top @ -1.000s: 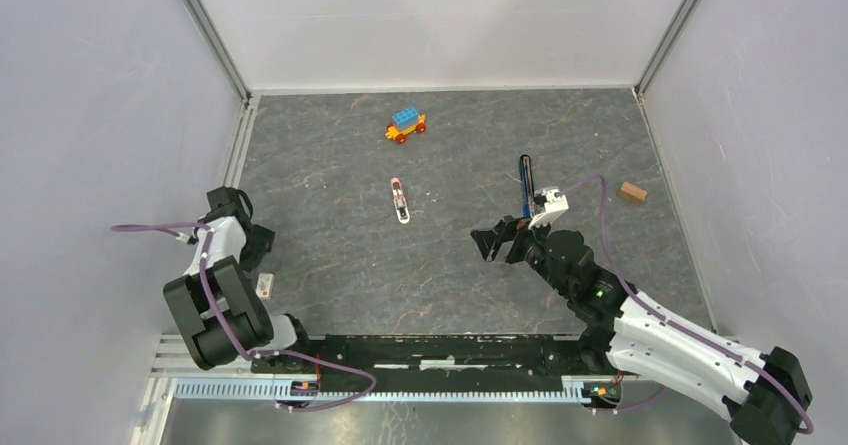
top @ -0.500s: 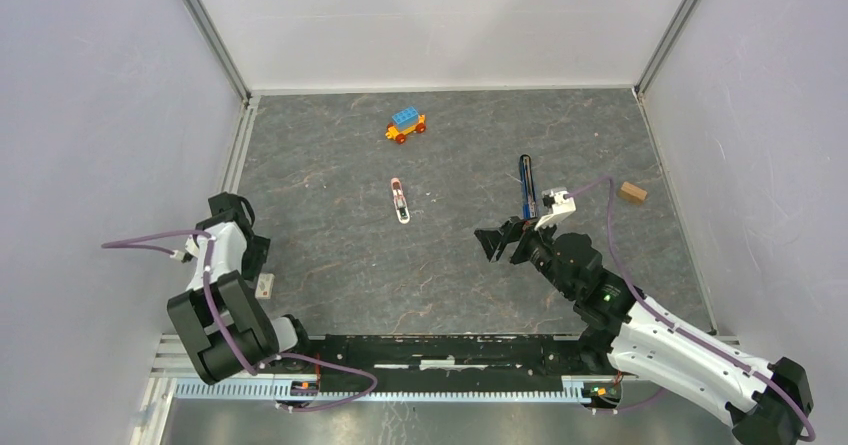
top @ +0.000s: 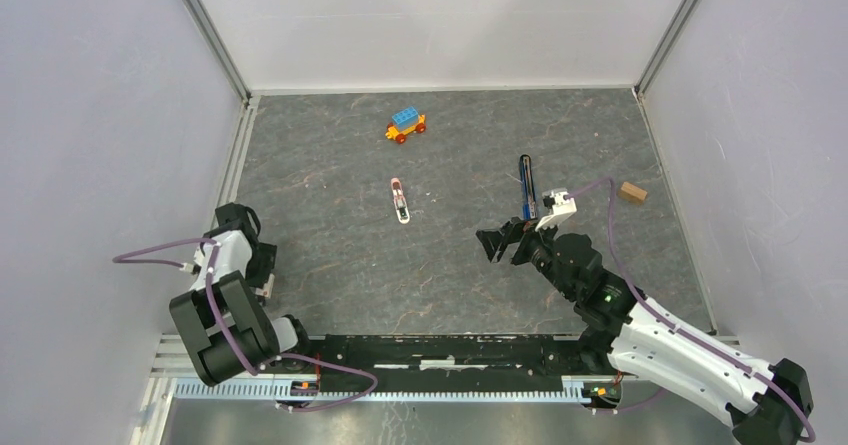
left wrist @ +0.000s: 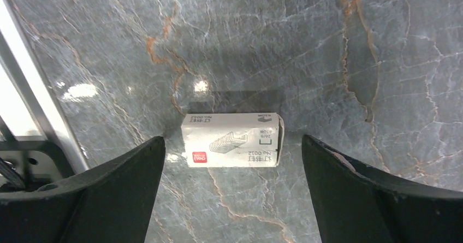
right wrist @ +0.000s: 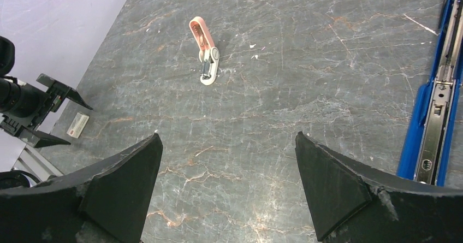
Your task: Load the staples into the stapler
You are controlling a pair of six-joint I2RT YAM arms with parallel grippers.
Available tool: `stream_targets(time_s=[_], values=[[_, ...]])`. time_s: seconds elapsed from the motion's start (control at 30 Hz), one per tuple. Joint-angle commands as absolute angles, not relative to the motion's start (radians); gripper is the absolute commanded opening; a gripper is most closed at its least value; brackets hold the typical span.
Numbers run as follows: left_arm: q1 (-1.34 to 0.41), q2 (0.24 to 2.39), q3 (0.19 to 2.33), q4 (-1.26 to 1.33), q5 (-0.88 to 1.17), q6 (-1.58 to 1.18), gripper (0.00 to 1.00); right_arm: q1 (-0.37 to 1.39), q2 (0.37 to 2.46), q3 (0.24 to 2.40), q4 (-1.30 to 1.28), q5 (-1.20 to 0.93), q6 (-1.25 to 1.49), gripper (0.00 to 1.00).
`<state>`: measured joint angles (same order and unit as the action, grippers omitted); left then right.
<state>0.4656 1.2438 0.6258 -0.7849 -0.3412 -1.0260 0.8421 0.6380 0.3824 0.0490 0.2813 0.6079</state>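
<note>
Seemingly untouched, staple box (left wrist: 232, 140) lies between spread left jaws.

Grey marbled table (top: 330, 265) with orange veins, boxed by plain pale walls (top: 100, 95) at nine, twelve and three o'clock.

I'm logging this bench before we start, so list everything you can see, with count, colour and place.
stapler: one, dark blue with its metal rail showing, right of centre
staple box: one, white with a red mark, near the table's left edge
small tool: one, pink and white, centre
toy car: one, blue top, red wheels, far centre
block: one, brown, by the right edge
table: one, grey marbled
left gripper: one, black, open, over the staple box
right gripper: one, black, open and empty, just near of the stapler
</note>
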Motion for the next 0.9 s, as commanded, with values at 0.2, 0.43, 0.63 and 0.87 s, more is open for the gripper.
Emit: stream_targets(time_s=[0.2,0.43,0.63,0.87], values=[[0.472,1.256,0.585,-0.708,-0.363,-1.074,0.90,0.840,0.623,0.382,0.055,0.313,0.614,0.98],[0.470,1.236,0.597,-0.720,-0.372,-1.063,0.76,0.840,0.629,0.379,0.057,0.313,0.618,0.98],[0.471,1.227,0.597,-0.727,-0.365,-1.076,0.71,0.840,0.634,0.375,0.058,0.319,0.621,0.98],[0.460,1.213,0.619,-0.741,-0.345,-1.056,0.70,0.840,0.635,0.364,0.068,0.325,0.621,0.98]])
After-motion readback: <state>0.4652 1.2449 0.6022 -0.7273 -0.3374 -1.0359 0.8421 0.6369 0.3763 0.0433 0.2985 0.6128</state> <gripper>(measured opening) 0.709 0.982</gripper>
